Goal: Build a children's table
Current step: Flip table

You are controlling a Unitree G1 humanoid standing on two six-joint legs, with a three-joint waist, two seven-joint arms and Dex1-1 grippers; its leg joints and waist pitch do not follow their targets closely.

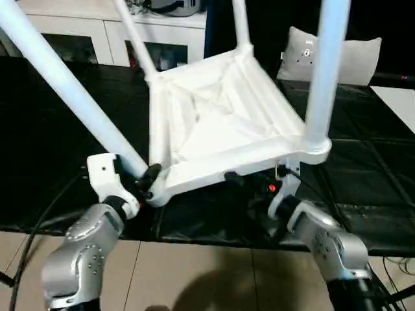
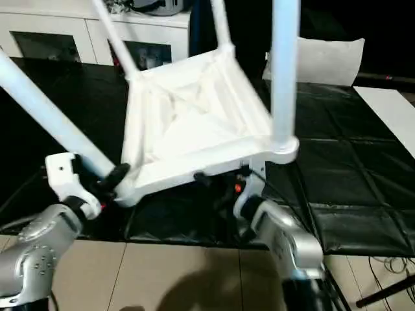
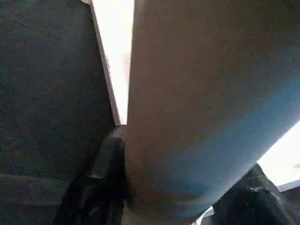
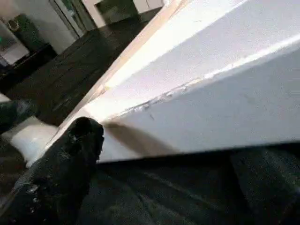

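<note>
All four legs stand in the upturned table top (image 1: 220, 123); the left gripper (image 1: 150, 178) clasps the near-left leg (image 1: 65, 87), while the right gripper (image 1: 249, 183) gapes wide under the near rim, so turning it upright remains.

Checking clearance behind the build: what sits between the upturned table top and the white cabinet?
Just bare black mat between the table top and the cabinet, crossed overhead by a fitted leg, as the left eye view shows.
</note>
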